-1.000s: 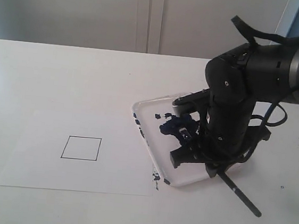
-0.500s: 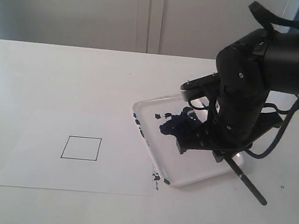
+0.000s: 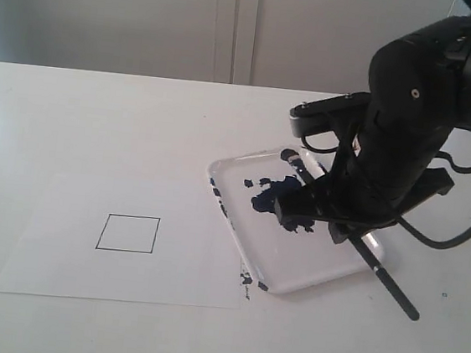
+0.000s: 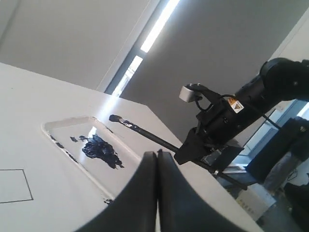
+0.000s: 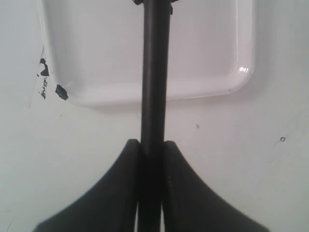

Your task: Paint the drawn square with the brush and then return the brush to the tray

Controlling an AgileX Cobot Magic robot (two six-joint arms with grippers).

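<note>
Bulky black right arm (image 3: pixel 412 102) bends steeply downward, its right gripper (image 5: pixel 152 145) clamping a long thin black-handled paintbrush (image 5: pixel 153 72) between its jaws, while the left gripper (image 4: pixel 157 154) shows dark fingers pressed flat together.

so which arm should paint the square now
Right: the right gripper grips the brush above the tray, and the drawn square is unpainted. The left gripper is shut and empty.

**White surface, a sheet and a tray**

The white surface (image 3: pixel 98 120) carries a flat paper sheet (image 3: pixel 192 265) bearing a thin black square outline (image 3: pixel 127 233), its inside white. Just beside the sheet lies a glossy white tray (image 3: pixel 299 255), smeared dark blue.
</note>
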